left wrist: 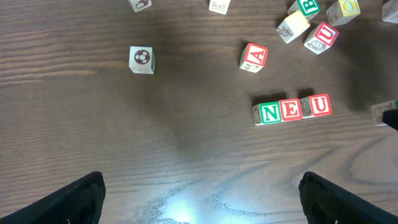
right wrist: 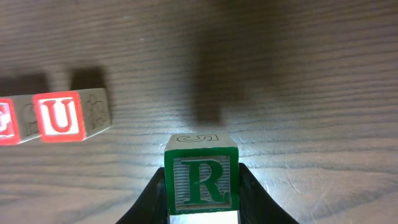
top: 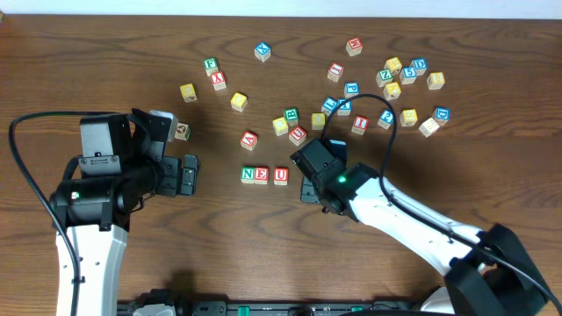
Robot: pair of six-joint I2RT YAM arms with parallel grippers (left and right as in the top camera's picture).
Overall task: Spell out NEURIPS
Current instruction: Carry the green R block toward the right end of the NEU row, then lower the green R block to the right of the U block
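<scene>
Right jaws around R cube (right wrist: 201, 180), near U cube (right wrist: 60, 116)

Looks like a robotics lab: two cabled robot arms (top: 413, 228) stand at a dark wood-grain worktop (top: 105, 53) scattered with wooden alphabet cubes (top: 262, 175).

A: Where does the top view look from?
B: From high over the worktop (top: 105, 53), looking down at a slant.
A: And the wrist views?
B: The left one looks down from mid height. The right one sits low, close behind the right claw (right wrist: 202, 186). All three catch the red U cube (right wrist: 60, 116). Left wrist and overhead share much more worktop.
</scene>
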